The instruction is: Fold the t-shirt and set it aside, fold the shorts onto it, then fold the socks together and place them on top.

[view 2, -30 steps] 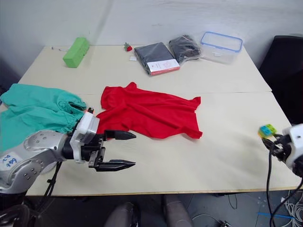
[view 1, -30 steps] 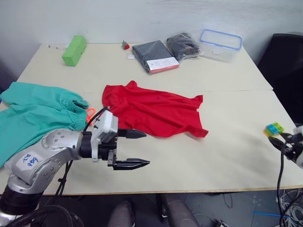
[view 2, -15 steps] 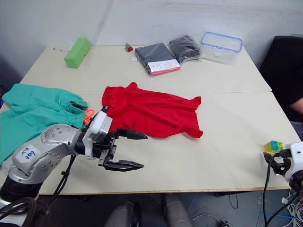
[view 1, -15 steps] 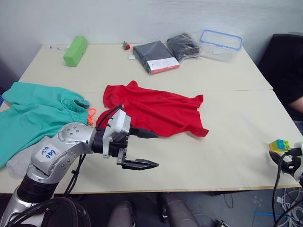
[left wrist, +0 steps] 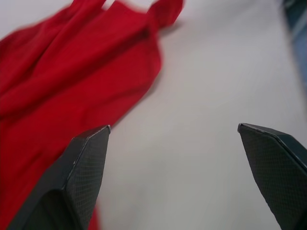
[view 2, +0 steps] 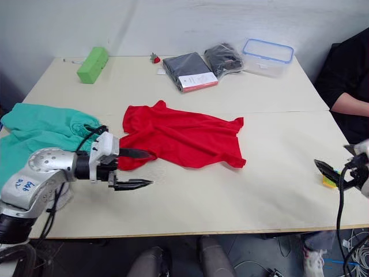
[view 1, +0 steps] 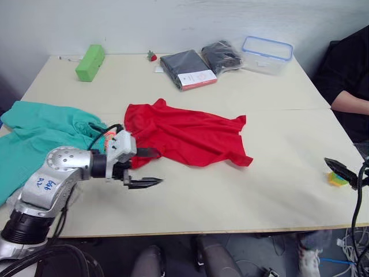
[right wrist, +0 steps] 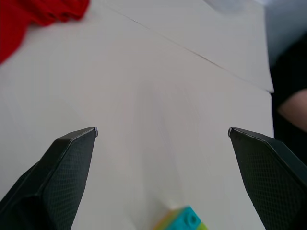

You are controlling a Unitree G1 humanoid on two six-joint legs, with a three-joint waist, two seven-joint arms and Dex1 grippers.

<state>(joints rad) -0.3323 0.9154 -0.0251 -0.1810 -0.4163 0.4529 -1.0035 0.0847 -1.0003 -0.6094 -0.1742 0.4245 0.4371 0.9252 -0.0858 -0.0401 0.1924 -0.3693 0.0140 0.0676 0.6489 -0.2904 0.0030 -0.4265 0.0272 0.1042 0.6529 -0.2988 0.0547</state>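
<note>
The red t-shirt (view 1: 184, 135) lies crumpled and spread out in the middle of the table. The teal shorts (view 1: 40, 135) lie at the table's left edge. The socks are partly in view behind my left arm. My left gripper (view 1: 153, 167) hovers open just above the table at the t-shirt's near left edge, and the cloth (left wrist: 72, 72) lies ahead of one of its fingers (left wrist: 81, 167). My right gripper (view 1: 340, 170) stands open at the table's right edge, with nothing between its fingers (right wrist: 62, 163).
A small coloured toy block (view 1: 335, 180) lies by my right gripper. At the back stand a lime-green block (view 1: 90, 62), two dark packaged garments (view 1: 187, 68), a small red item (view 1: 152, 56) and a clear blue-rimmed container (view 1: 266, 53). A person's arm (view 1: 349, 104) shows at far right.
My right gripper has opened, and the toy block now rests on the table beside it. My left gripper has drawn back left to the t-shirt's edge. A person has come into view.
</note>
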